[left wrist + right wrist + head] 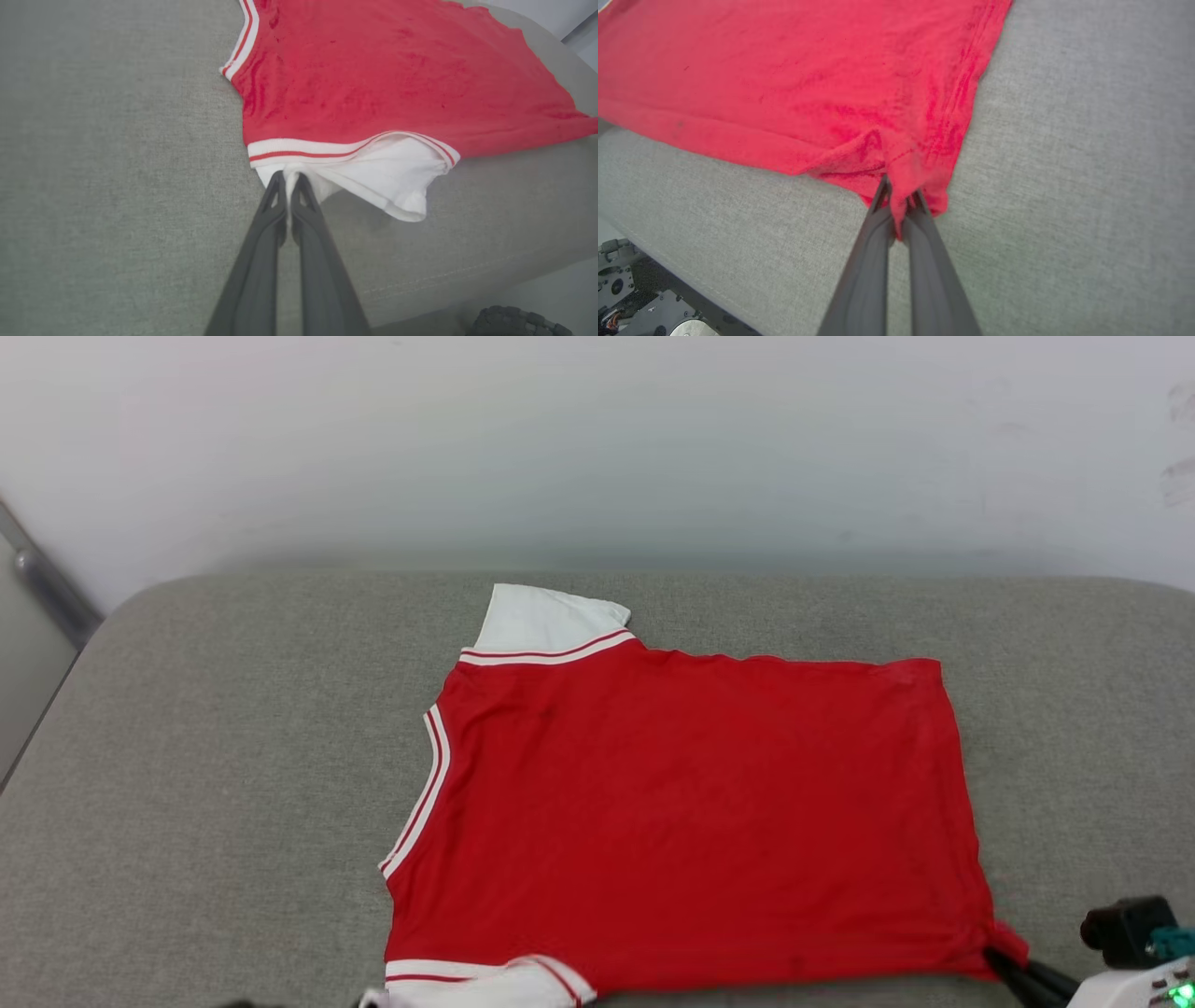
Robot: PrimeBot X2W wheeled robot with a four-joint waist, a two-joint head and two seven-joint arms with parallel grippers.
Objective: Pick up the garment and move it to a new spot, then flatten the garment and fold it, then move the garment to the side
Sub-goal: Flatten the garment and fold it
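Note:
The garment (691, 812), a red jersey with white sleeves and striped trim, lies spread flat on the grey cushion (233, 784), plain red side up. Its collar faces left and one white sleeve (546, 616) points toward the wall. My left gripper (289, 179) is shut on the near white sleeve (387, 182) close to the striped cuff. My right gripper (899, 196) is shut on the near hem corner (924, 186), which bunches around the fingertips. In the head view the right gripper (997, 959) sits at the lower right, on that red corner.
A pale wall (597, 448) rises behind the cushion. The cushion's front edge (467, 280) runs just below the near side of the shirt. Bare grey fabric lies to the left and right of the garment. Part of the robot base (626, 289) sits below the edge.

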